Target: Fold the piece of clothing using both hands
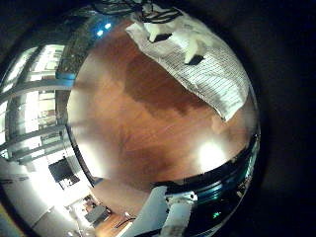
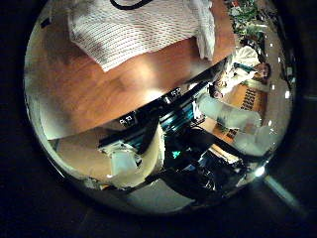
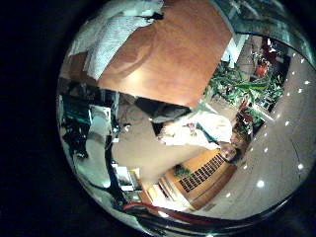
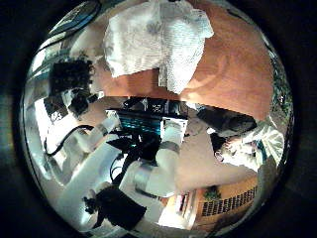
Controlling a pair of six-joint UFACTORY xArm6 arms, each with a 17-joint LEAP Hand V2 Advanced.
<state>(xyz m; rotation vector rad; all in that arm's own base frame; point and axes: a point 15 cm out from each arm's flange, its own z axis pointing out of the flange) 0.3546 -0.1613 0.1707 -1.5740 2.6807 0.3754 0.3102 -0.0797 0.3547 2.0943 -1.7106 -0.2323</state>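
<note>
A finely striped garment [image 2: 139, 35] lies spread on the wooden table [image 2: 109, 84], one corner turned over on itself. The left little finger side palm view shows its edge [image 1: 212, 79] on the tabletop. My left hand's fingers [image 1: 173, 35] reach in over that edge, relaxed, and nothing is pinched between them. From the right palm the same garment [image 4: 158, 40] looks rumpled, with a flap hanging toward the table [image 4: 238, 69]. It also shows small beside the table's edge [image 3: 114, 35]. Both palms hang well above the cloth. No fingers of my right hand show clearly.
Bare tabletop [image 1: 148, 128] stretches beyond the garment to the rounded table edge. The arms' mounts and a rack of equipment [image 4: 149, 119] stand just past that edge. Potted plants [image 3: 242, 89] stand farther off in the room.
</note>
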